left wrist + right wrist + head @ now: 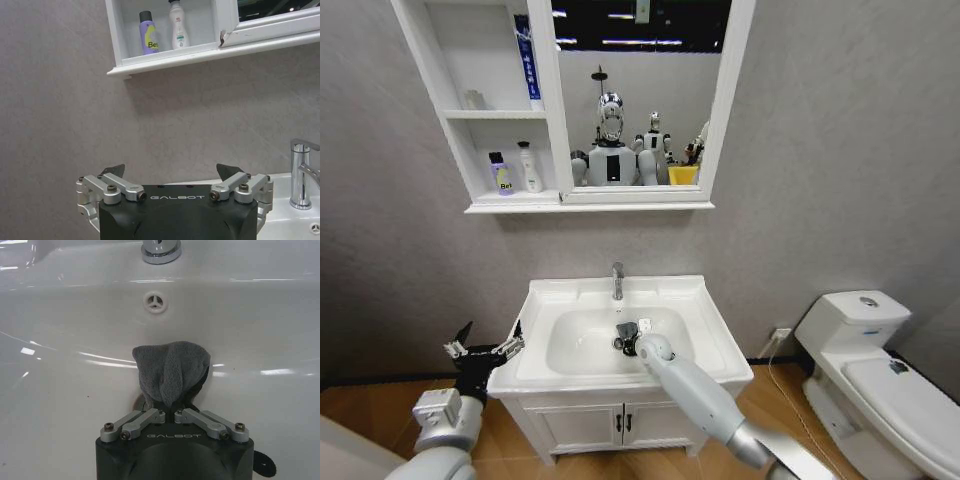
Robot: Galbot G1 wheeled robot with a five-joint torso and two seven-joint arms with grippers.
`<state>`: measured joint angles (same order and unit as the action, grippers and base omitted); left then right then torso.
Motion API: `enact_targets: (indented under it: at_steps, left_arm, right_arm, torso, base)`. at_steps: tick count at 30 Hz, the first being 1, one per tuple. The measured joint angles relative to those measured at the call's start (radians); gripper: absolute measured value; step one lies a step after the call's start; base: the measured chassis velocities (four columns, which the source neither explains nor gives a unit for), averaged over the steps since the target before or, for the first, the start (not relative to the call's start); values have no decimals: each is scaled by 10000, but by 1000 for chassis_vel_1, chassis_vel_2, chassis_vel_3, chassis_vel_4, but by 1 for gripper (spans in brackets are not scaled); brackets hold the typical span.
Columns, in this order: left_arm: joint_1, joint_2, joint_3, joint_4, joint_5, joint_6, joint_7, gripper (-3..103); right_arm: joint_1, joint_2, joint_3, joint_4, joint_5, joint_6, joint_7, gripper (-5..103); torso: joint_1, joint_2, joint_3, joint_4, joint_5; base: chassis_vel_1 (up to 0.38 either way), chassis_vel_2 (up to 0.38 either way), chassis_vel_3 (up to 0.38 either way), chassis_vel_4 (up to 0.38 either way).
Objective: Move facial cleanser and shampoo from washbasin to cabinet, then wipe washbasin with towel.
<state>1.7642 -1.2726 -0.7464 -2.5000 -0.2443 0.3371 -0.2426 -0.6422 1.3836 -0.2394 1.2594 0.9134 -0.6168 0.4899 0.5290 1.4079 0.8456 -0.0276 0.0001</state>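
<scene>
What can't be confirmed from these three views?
- Drain at the bottom of the white ceramic washbasin: head view, covered by the right end effector; right wrist view, behind the small dark grey towel.
- Labels on the purple bottle and white bottle on the white wall cabinet: too small to read.
- Chrome tap: cut by the left wrist view's edge.

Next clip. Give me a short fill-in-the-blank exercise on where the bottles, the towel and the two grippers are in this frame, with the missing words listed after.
1. The right gripper is shut on the ____, inside the bowl of the washbasin.
2. The purple bottle and the white bottle stand on the ____ shelf of the cabinet.
3. The left gripper hangs beside the washbasin with its fingers ____.
4. The chrome ____ stands at the back rim of the washbasin.

Missing words: towel; lowest; open; tap
</scene>
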Motion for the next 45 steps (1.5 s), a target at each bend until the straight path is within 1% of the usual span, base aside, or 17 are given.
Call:
enact_targets:
  at_steps: [11, 14, 18, 19, 26, 38, 42, 45]
  left_arm:
    - [0, 0, 0, 0, 0, 1, 0, 100]
    - [0, 0, 0, 0, 0, 0, 0, 100]
    - [1, 0, 0, -1, 0, 0, 0, 100]
    - [0, 0, 0, 0, 0, 0, 0, 100]
    - [0, 0, 0, 0, 0, 0, 0, 100]
    - [0, 0, 0, 0, 0, 0, 0, 100]
    - [0, 0, 0, 0, 0, 0, 0, 100]
    - [0, 0, 0, 0, 0, 0, 0, 100]
  right_arm:
    - [22, 526, -66, -120, -37, 272, -149, 3]
    - [-46, 558, -63, -160, -109, 279, -155, 3]
    - [-160, 484, 3, -157, -187, 279, -160, 3]
    - [-230, 398, 61, -113, -204, 259, -157, 3]
    - [-410, 153, 253, 43, -207, 178, -102, 3]
    - [-617, -452, 514, 733, 45, -174, 370, 3]
    - [-620, -498, 566, 684, 50, -195, 373, 3]
    - [-605, -401, 580, 455, 1, -190, 277, 3]
  torso:
    - [0, 0, 0, 0, 1]
    - [0, -1, 0, 0, 0]
    - [0, -1, 0, 0, 1]
    - [0, -1, 0, -3, 0]
    - [0, -1, -1, 0, 2]
    - [0, -1, 0, -1, 2]
    - [0, -1, 0, -1, 2]
    - [0, 0, -1, -1, 2]
  base:
    - [0, 0, 0, 0]
    - [0, 0, 0, 0]
    - [0, 0, 0, 0]
    - [0, 0, 0, 0]
    - [0, 0, 0, 0]
    - [0, 0, 0, 0]
    - [0, 0, 0, 0]
    - [0, 0, 0, 0]
